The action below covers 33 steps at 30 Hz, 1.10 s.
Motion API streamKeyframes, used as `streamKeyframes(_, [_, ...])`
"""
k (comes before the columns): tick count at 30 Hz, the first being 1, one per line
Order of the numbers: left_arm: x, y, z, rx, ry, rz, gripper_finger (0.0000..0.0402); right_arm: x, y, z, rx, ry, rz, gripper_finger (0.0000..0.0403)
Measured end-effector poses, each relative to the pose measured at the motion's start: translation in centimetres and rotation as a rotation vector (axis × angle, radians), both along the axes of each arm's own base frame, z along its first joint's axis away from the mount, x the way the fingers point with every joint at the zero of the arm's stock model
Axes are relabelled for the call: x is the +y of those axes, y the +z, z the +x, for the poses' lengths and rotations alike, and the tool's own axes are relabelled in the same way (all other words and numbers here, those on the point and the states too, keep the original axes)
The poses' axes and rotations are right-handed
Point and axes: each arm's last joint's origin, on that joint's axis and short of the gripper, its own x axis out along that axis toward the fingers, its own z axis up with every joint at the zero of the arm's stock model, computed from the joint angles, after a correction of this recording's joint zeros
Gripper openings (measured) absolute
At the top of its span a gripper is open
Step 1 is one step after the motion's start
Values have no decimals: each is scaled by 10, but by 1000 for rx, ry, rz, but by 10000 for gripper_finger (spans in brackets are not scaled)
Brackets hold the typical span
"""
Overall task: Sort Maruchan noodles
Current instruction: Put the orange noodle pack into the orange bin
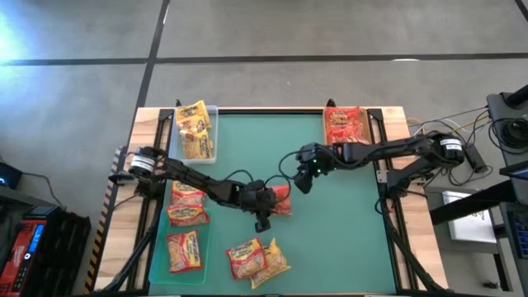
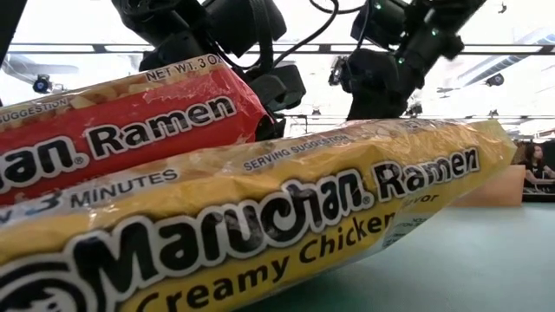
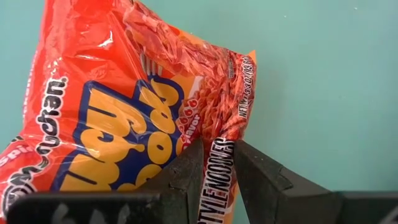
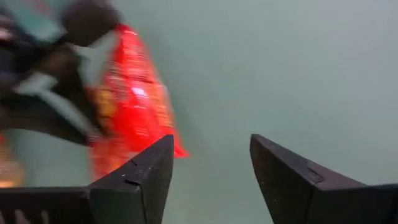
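A red-orange Maruchan packet (image 1: 281, 200) sits mid-table in my left gripper (image 1: 263, 213), which is shut on it; in the left wrist view the packet (image 3: 130, 106) fills the left part of the picture. My right gripper (image 1: 304, 179) hovers open just to the far right of that packet, which shows blurred past its fingers in the right wrist view (image 4: 134, 99). Yellow packets (image 1: 195, 129) lie in a clear tray at the far left. Red packets (image 1: 345, 124) lie in a tray at the far right. Two loose packets, one red (image 1: 245, 258) and one yellow (image 1: 273, 256), lie near the near edge. My left gripper pinches the red-orange packet between its two fingers (image 3: 186, 177) at the flat printed seam along one edge (image 3: 216, 163). The rest of the packet spreads out beyond the fingertips, over the green mat. I cannot tell whether it is lifted clear or touches the mat.
More packets (image 1: 186, 205) (image 1: 183, 251) lie in a green tray along the table's left side. In the low view the red packet (image 2: 130, 130) and the yellow packet (image 2: 260, 225) block most of the sight. The green mat (image 1: 346, 231) shows bare on the right half.
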Motion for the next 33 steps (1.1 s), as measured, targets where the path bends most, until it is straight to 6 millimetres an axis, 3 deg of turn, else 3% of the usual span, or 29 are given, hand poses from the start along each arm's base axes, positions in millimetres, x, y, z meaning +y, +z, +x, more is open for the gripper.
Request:
streamKeyframes(10, [-3,0,0,-7,4,11,76,4,-38,-11,-307,-31,181,208])
streamKeyframes(16, [-4,0,0,-12,6,9,76,6,-63,-22,-356,-83,269,208])
streamKeyframes(33, [-4,-1,0,-28,45,38,76,19,-90,18,-350,11,313,208])
